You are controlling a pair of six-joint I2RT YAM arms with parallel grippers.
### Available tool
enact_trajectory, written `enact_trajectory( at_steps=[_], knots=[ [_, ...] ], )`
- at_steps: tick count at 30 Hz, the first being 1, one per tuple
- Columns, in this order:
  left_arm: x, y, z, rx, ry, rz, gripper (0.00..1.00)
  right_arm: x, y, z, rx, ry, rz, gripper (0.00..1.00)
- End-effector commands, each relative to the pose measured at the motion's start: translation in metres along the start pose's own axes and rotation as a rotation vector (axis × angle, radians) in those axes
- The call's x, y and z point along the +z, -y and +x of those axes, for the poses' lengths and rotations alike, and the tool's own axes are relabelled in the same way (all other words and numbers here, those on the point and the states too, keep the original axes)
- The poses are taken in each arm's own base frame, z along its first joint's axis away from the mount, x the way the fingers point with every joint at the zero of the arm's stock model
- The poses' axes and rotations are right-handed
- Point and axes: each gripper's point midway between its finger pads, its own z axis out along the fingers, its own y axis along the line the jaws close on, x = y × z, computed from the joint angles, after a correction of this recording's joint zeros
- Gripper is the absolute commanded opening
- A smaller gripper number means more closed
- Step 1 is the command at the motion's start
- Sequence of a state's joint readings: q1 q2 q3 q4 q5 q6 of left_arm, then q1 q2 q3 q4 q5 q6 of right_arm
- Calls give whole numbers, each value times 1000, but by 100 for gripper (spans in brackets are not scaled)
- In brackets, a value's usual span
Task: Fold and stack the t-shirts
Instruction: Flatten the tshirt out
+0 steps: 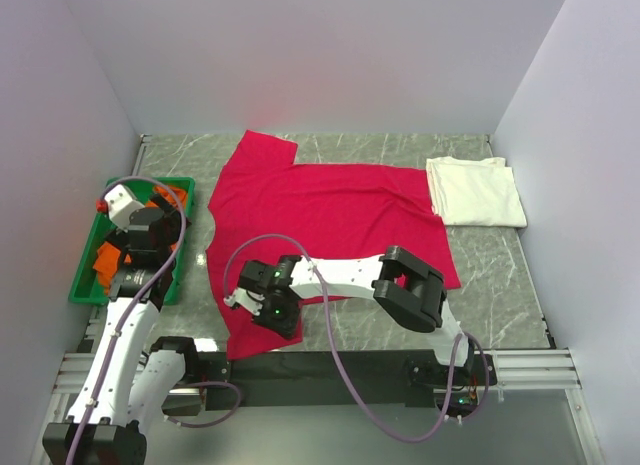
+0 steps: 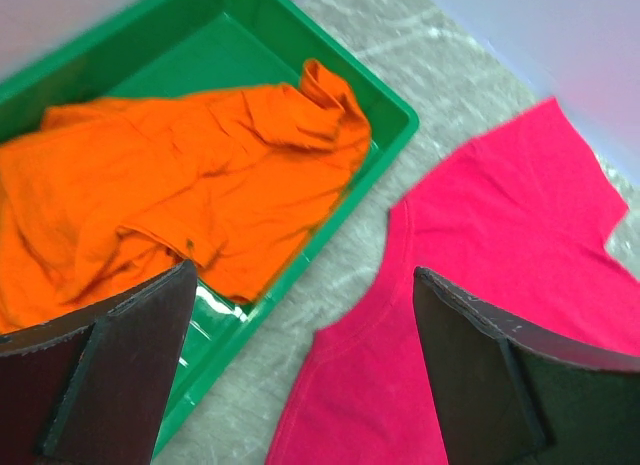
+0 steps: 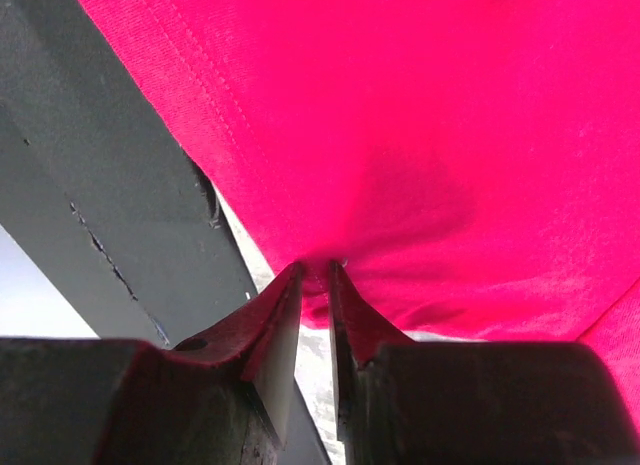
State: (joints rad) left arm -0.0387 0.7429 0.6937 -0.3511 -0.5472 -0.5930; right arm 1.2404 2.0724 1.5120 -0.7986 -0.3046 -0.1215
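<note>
- Three shirts show from the top camera. The crimson t-shirt [image 1: 330,220] lies spread mid-table, the cream-white t-shirt [image 1: 476,192] sits folded at the far right, and the orange t-shirt [image 1: 108,257] is in the green bin [image 1: 84,285] on the left. The right gripper [image 1: 240,300] is at the end of the crimson shirt's near-left sleeve. A low pull from there could drag the whole shirt instead of folding it.
- Left wrist: the left gripper [image 2: 305,273] hovers with its fingers [image 2: 130,355] wide apart and holding nothing. With nothing pinning the cloth, it may bunch.
- Right wrist: the fingers [image 3: 270,325] are nearly together, with only a slit between them, and are just over the crimson sleeve's edge, not gripping it. The bite looks shallow, so the hem may slip out on lifting.
</note>
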Motion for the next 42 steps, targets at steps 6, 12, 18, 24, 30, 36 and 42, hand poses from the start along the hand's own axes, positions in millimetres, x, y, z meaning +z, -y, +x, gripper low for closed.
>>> enact_trajectory(
  at_steps=[6,12,18,24,30,36,42],
  knots=[
    [-24,23,43,-6,-330,96,95,-88,16,-43,71,252,159,37],
    [-57,30,100,29,-681,124,91,-148,94,13,528,419,329,56],
    [-69,15,142,114,-830,46,92,-175,153,133,1048,491,498,67],
    [-71,-9,186,160,-926,-70,88,-183,171,216,1391,564,572,67],
    [-68,-27,196,219,-936,-183,75,-194,185,272,1621,659,656,65],
    [-67,-37,207,266,-970,-247,67,-200,191,289,1746,800,663,64],
    [-55,-37,217,263,-954,-263,62,-191,191,294,1781,834,649,63]
  ],
)
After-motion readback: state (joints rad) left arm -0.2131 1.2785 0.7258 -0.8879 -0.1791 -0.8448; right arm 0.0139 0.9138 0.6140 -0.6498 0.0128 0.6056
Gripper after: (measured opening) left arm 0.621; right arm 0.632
